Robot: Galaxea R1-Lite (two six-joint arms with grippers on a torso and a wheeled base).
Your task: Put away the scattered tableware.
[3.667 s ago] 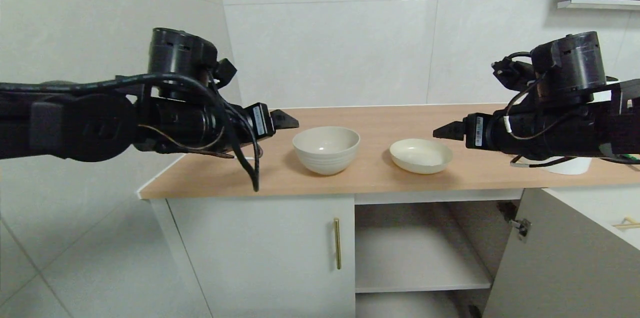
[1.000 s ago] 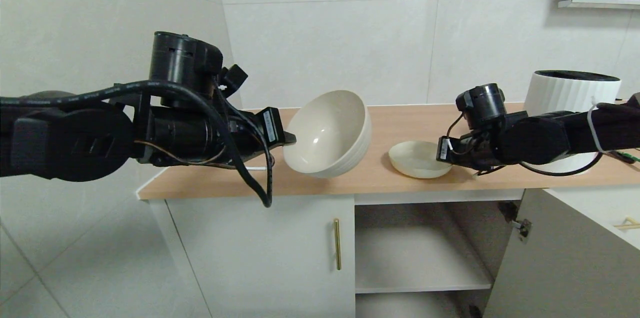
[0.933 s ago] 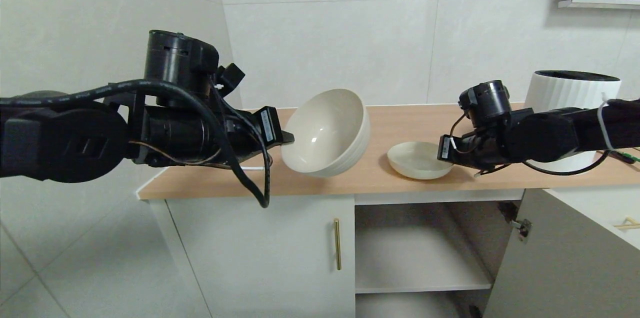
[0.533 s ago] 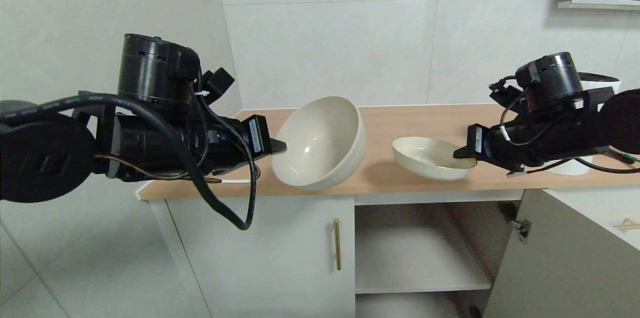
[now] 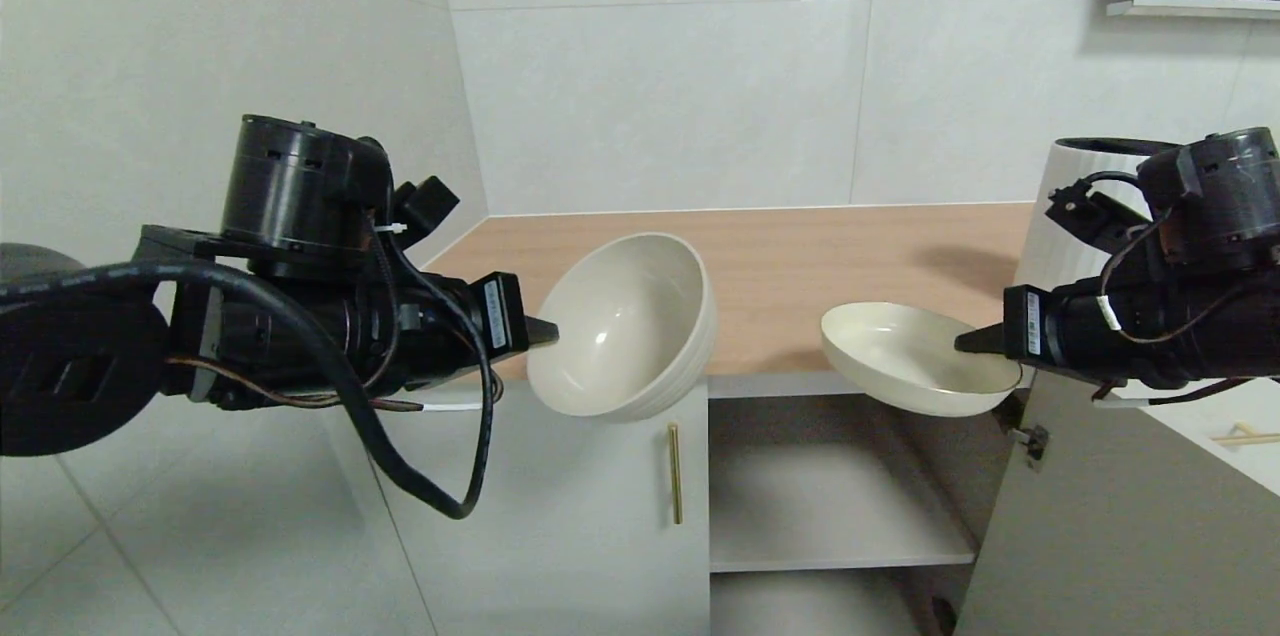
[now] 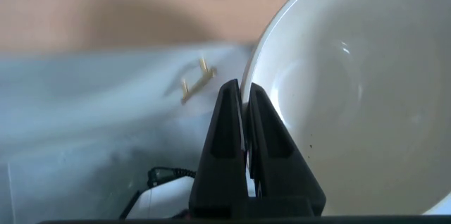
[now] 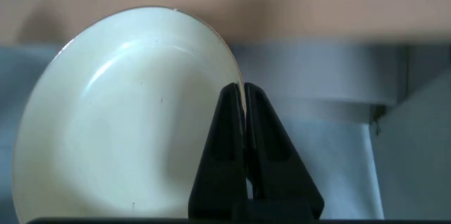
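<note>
- Head view, left: the left gripper (image 5: 545, 328) was seen pinched onto the rim of the deep bowl (image 5: 625, 326). The bowl was held in the air, tipped on its side with its hollow turned toward that gripper. It was placed at the near edge of the wooden counter (image 5: 800, 251), above the closed cupboard door (image 5: 560, 516).
- Left wrist view: the left gripper (image 6: 244, 89) was shown with its two fingers pressed against the inner and outer wall of the deep bowl (image 6: 352, 104) at the rim.
- Middle: an open cupboard compartment (image 5: 840, 516) was seen under the counter, just right of the gold handle (image 5: 674, 473) on the closed door.
- Right: the shallow dish (image 5: 910, 361) was held off the counter, tilted, above the open compartment. Its right rim was clamped by the right gripper (image 5: 968, 344).
- Right wrist view: the right gripper (image 7: 244, 90) was shown closed on the rim of the shallow dish (image 7: 127, 125).
- Far right: a white ribbed container (image 5: 1075, 186) was seen on the counter behind the right arm, and a swung-open door (image 5: 1080, 536) below it.
</note>
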